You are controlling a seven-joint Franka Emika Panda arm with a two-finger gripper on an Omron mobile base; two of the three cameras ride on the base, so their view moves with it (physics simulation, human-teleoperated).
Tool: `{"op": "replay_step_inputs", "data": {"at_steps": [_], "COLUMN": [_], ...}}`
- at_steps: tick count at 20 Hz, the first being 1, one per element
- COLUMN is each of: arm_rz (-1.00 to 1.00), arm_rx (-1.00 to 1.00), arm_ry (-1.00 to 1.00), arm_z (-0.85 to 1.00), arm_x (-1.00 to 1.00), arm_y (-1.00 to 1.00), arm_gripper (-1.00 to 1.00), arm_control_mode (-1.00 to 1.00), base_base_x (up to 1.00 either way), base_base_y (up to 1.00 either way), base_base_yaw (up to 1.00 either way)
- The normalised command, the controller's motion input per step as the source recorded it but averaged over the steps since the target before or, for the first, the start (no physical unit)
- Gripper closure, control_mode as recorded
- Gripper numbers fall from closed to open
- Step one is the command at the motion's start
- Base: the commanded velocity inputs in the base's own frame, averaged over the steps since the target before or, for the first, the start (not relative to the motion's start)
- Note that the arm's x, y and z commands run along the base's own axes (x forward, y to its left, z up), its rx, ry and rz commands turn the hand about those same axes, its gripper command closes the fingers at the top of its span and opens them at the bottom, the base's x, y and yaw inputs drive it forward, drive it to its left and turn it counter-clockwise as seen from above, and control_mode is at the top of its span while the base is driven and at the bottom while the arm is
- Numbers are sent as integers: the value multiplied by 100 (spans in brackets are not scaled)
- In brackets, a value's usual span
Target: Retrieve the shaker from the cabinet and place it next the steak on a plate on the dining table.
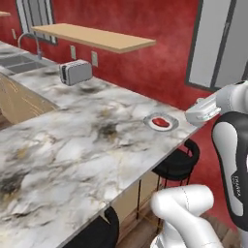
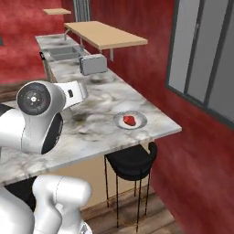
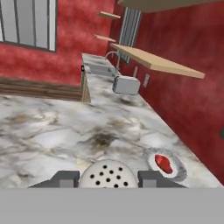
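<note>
In the hand view the shaker (image 3: 107, 173) shows as a pale domed cap with small dark holes, right between my two dark fingertips (image 3: 65, 179). My gripper (image 3: 107, 180) is shut on it, above the marble dining table (image 3: 52, 131). The white plate (image 3: 175, 169) with the red-brown steak (image 3: 164, 162) lies on the table ahead and to the right, near the table's edge. Plate (image 1: 169, 119) and steak (image 1: 161, 122) also sit at the table's far right corner; from the other side the plate (image 2: 139, 120) and steak (image 2: 130, 120) are alike. The light-wood cabinet shelf (image 1: 97, 38) hangs on the red wall.
A silver toaster (image 1: 76, 72) stands on the counter under the shelf, with a sink (image 1: 19, 62) and faucet beyond it. Black stools (image 2: 130, 162) stand beside the table's edge. A grey window (image 2: 201, 59) is in the red wall to the right.
</note>
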Motion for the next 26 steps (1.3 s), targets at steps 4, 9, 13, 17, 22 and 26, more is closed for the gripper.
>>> {"op": "replay_step_inputs", "data": {"at_steps": [4,9,13,17,22,26], "arm_rz": [0,0,0,0,0,0], "arm_rx": [0,0,0,0,0,0], "arm_ry": [0,0,0,0,0,0], "arm_z": [0,0,0,0,0,0], "arm_x": [0,0,0,0,0,0], "arm_y": [0,0,0,0,0,0], "arm_gripper": [100,100,100,100,100,100], "arm_control_mode": [100,100,100,100,100,100], "base_base_x": [90,93,85,63,17,8], "base_base_y": [-14,-42,-42,-19,-3,0], "base_base_yaw": [30,31,33,26,4,0]}}
